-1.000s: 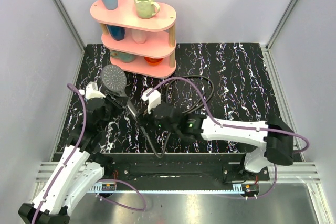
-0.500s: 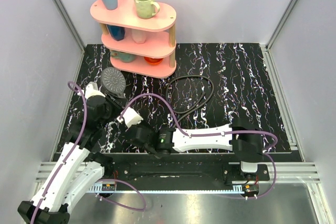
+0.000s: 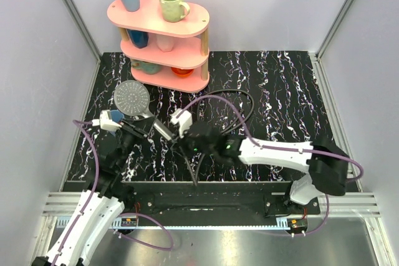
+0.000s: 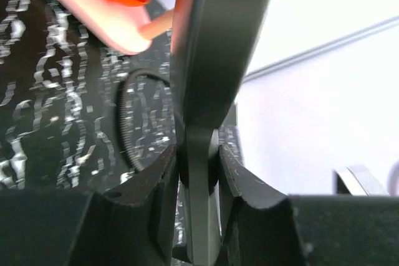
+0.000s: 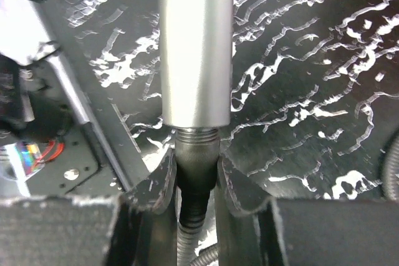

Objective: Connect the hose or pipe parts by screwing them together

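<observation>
The shower head (image 3: pixel 131 99) faces up at the left, its silver handle (image 3: pixel 159 128) slanting down to the right. My left gripper (image 3: pixel 142 128) is shut on that handle (image 4: pixel 198 172), which fills the gap between the jaws in the left wrist view. My right gripper (image 3: pixel 176 138) is shut on the dark end nut (image 5: pixel 196 160) of the black hose (image 3: pixel 250 105). The nut sits against the threaded end (image 5: pixel 196 134) of the silver handle (image 5: pixel 196 48), in line with it. The hose loops over the dark marbled table (image 3: pixel 287 91) behind my right arm.
A pink three-tier shelf (image 3: pixel 165 23) with cups and bowls stands at the back left, close behind the shower head. Purple arm cables (image 3: pixel 215 101) arc over the middle. Grey walls close in the table on three sides.
My right gripper swung from the near edge back up to the handle's end and closed on the hose nut. The left arm shifted, tilting the shower head a little.
</observation>
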`<action>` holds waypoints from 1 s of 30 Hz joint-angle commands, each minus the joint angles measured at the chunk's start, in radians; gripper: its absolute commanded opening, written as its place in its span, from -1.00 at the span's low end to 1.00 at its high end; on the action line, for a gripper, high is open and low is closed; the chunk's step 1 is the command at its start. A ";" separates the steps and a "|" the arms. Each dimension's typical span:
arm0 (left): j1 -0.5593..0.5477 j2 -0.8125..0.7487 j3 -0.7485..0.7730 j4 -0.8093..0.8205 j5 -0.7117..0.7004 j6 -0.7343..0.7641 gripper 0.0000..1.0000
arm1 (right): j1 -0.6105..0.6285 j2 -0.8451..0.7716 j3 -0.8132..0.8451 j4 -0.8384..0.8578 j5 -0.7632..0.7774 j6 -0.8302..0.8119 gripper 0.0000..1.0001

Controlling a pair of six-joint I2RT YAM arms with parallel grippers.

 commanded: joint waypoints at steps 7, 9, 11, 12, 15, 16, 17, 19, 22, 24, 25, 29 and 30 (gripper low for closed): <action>-0.008 -0.014 -0.194 0.651 0.325 -0.053 -1.00 | -0.268 -0.103 -0.121 0.494 -0.802 0.226 -1.00; -0.008 0.009 -0.217 0.724 0.349 -0.058 -1.00 | -0.283 -0.080 -0.121 0.543 -0.890 0.282 -1.00; -0.008 0.014 -0.224 0.740 0.365 -0.049 -1.00 | -0.301 -0.046 -0.134 0.638 -0.937 0.366 -1.00; -0.008 0.006 -0.225 0.740 0.366 -0.038 -1.00 | -0.321 -0.035 -0.141 0.674 -0.968 0.396 -1.00; -0.008 -0.022 -0.222 0.697 0.349 -0.010 -1.00 | -0.369 0.000 -0.181 0.849 -1.011 0.532 -1.00; -0.008 -0.029 -0.216 0.681 0.333 -0.004 -1.00 | -0.375 0.017 -0.192 0.905 -1.017 0.560 -1.00; -0.008 -0.034 -0.210 0.642 0.326 0.000 -1.00 | -0.378 0.025 -0.190 0.907 -1.017 0.583 -0.97; -0.008 -0.036 -0.179 0.607 0.313 0.022 -1.00 | -0.378 0.029 -0.174 0.831 -0.996 0.563 -0.79; -0.008 -0.019 -0.100 0.457 0.270 0.077 -1.00 | -0.378 0.011 -0.163 0.708 -0.933 0.507 -0.36; -0.008 -0.002 -0.058 0.339 0.237 0.106 -1.00 | -0.378 -0.009 -0.173 0.664 -0.874 0.471 0.05; -0.008 0.000 -0.024 0.303 0.196 0.111 -1.00 | -0.378 -0.033 -0.180 0.625 -0.852 0.459 0.12; -0.008 0.032 0.059 0.080 0.055 0.064 -1.00 | -0.374 -0.107 -0.215 0.548 -0.705 0.421 0.51; -0.008 0.041 0.075 0.044 0.018 0.060 -1.00 | -0.371 -0.118 -0.216 0.530 -0.648 0.415 0.56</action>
